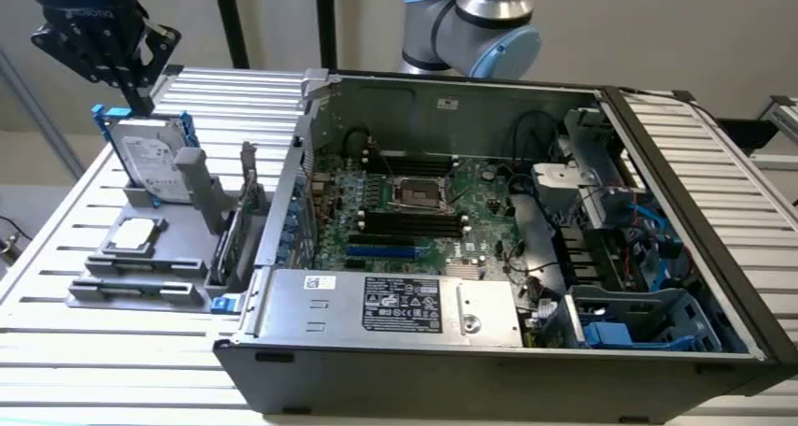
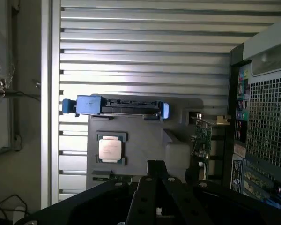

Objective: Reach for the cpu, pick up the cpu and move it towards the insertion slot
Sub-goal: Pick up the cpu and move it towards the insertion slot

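Note:
The cpu [image 1: 135, 234] is a small silver square chip lying flat in a holder on the grey fixture [image 1: 172, 269], at the exterior view's left. In the wrist view the cpu [image 2: 110, 149] sits beside my fingertips, well below them. My gripper [image 1: 137, 102] hangs high over the fixture's middle, on the near side of the upright hard drive [image 1: 156, 163], its black fingers [image 2: 147, 187] drawn together on nothing. The insertion slot [image 1: 420, 193] is the shiny square socket with a dark centre on the motherboard inside the open computer case [image 1: 374, 361].
The hard drive with blue rails [image 2: 117, 105] stands upright at the fixture's far end. A green card [image 2: 202, 138] stands on edge between the fixture and the case wall. The slatted metal table [image 1: 75, 211] surrounds everything. Cables and drive bays crowd the case's right side.

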`<action>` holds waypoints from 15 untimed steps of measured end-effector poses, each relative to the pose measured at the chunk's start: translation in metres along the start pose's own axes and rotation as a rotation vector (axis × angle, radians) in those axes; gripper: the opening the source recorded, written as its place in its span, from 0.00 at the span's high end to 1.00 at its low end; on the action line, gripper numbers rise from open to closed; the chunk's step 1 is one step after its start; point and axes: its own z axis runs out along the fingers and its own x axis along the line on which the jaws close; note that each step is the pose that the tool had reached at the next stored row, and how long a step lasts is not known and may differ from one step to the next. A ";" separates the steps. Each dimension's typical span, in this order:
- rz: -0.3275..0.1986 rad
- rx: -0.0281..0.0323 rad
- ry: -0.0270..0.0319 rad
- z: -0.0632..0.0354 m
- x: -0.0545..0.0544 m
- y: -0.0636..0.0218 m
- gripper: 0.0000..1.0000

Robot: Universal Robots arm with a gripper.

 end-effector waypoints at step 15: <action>0.000 0.0000 0.0026 0.0101 0.047 -0.0087 0.89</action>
